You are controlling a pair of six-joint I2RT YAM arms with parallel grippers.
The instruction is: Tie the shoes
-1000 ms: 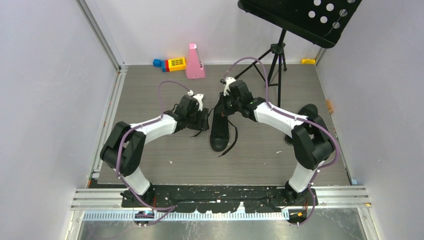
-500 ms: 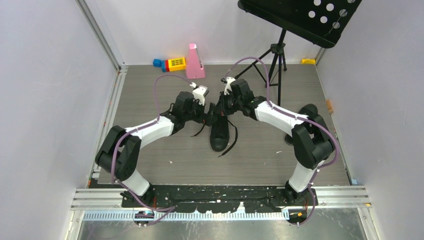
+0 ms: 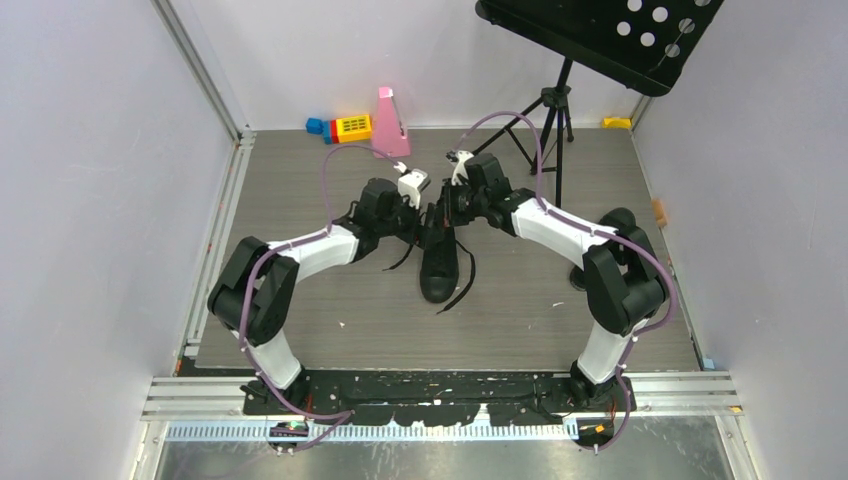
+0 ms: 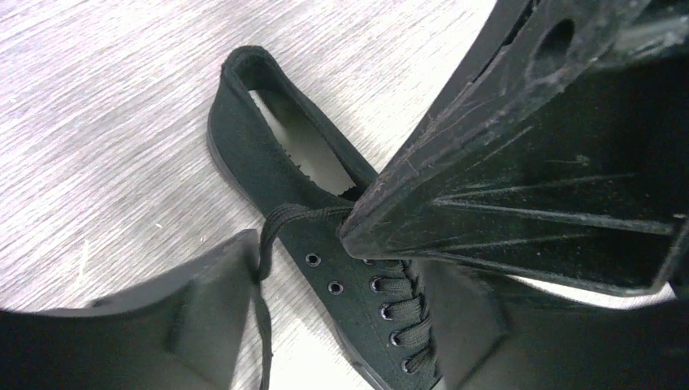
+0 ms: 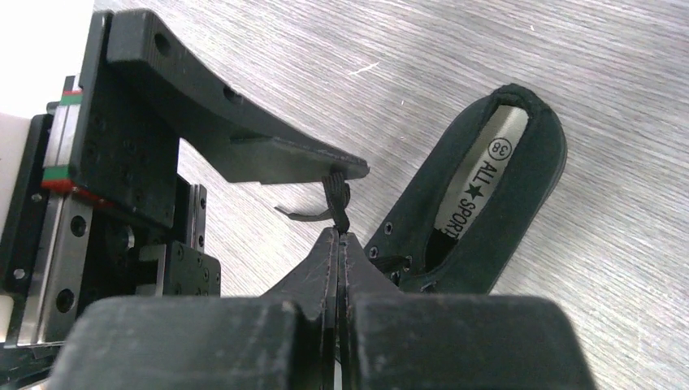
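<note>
- Shoe: black, single, lay mid-counter, toe toward the arm bases
- Left claw: spread, over the upper eyelets
- Right claw: pressed together, pinching a lace beside the heel opening

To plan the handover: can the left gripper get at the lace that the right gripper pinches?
Probably yes: the left gripper is open, its finger almost at the lace above the shut right gripper, nothing between.

Matt black canvas on the shoe, grey wood-grain desk, and scuffed black plastic on the right pincer.
</note>
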